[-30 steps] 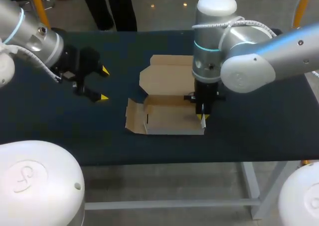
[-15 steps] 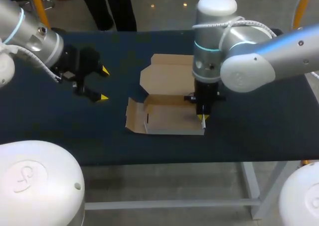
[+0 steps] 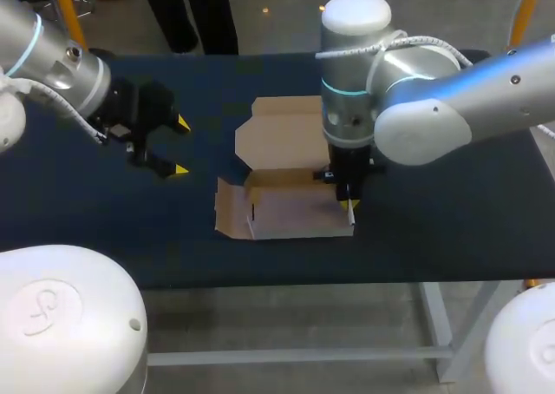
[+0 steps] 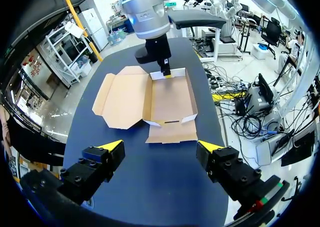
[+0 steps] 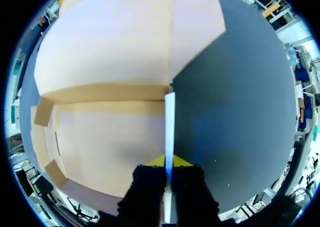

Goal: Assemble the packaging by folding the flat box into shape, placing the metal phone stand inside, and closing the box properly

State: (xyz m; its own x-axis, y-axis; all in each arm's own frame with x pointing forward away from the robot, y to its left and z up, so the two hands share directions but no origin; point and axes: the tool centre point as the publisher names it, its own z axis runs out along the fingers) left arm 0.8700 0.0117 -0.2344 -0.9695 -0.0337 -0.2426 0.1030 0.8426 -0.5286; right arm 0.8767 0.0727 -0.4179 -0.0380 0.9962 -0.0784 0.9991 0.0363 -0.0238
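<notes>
Tightly, right gripper (image 5: 169,163) pinches box (image 3: 290,212) wall; left gripper (image 4: 160,145) gapes.

Box (image 3: 290,212) plain tan cardboard, white-edged — table (image 3: 434,229) dark navy; left tool (image 3: 181,147), right tool (image 3: 349,205) black, yellow-tipped.

Mostly matt stuff here, only the arm shines

The tan cardboard box (image 3: 295,207) looks plain, smooth and matt, with a white cut edge. The dark navy worktop (image 3: 434,229) is dull, kinda cloth-like. The silver right arm (image 3: 416,108) has a glossy smooth shell, and the black left gripper (image 3: 181,147) looks like matt plastic with yellow tips.
</notes>
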